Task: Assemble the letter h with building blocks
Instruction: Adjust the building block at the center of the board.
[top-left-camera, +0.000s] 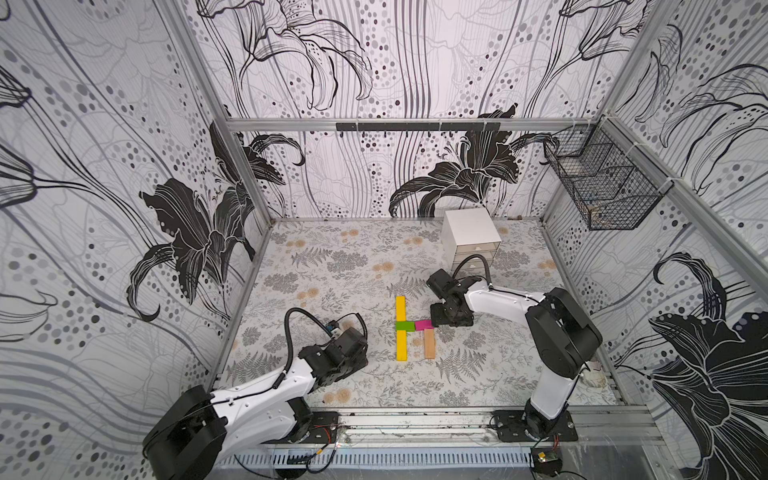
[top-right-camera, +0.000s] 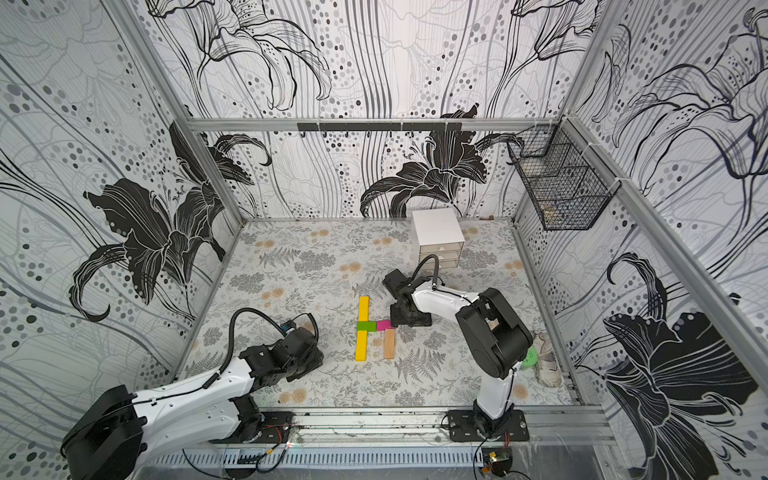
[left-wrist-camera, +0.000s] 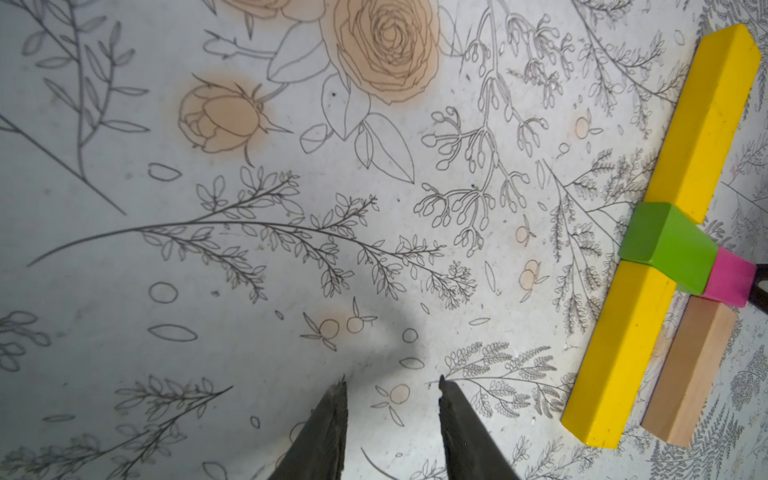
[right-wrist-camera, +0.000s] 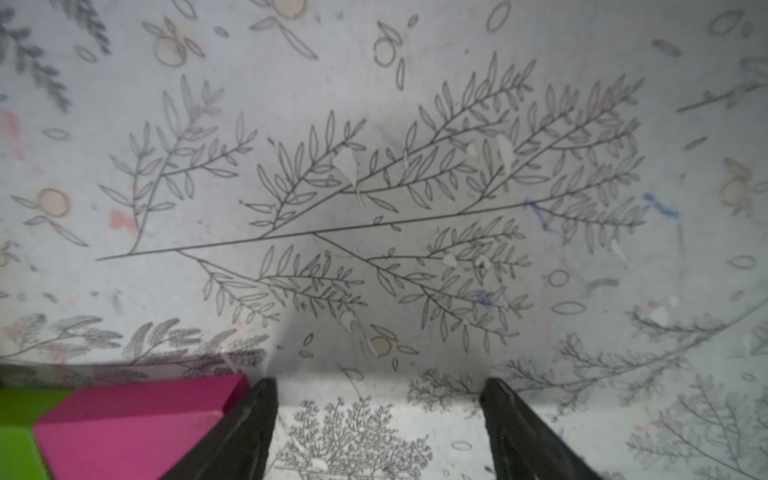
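Observation:
The building blocks lie flat as the letter h (top-left-camera: 411, 328) mid-table in both top views. A yellow block (top-left-camera: 400, 308), a green block (top-left-camera: 405, 326) and a second yellow block (top-left-camera: 402, 345) form the stem. A magenta block (top-left-camera: 423, 324) juts right, with a tan wood block (top-left-camera: 429, 344) below it. My right gripper (right-wrist-camera: 378, 386) is open and empty just right of the magenta block (right-wrist-camera: 137, 415), one finger (right-wrist-camera: 249, 415) against its end. My left gripper (left-wrist-camera: 392, 382) stands open over bare table, left of the stem (left-wrist-camera: 619, 353).
A white drawer unit (top-left-camera: 471, 237) stands at the back right behind the right arm. A wire basket (top-left-camera: 602, 187) hangs on the right wall. A round green container (top-right-camera: 530, 357) and a crumpled cloth (top-right-camera: 546, 365) lie by the right wall.

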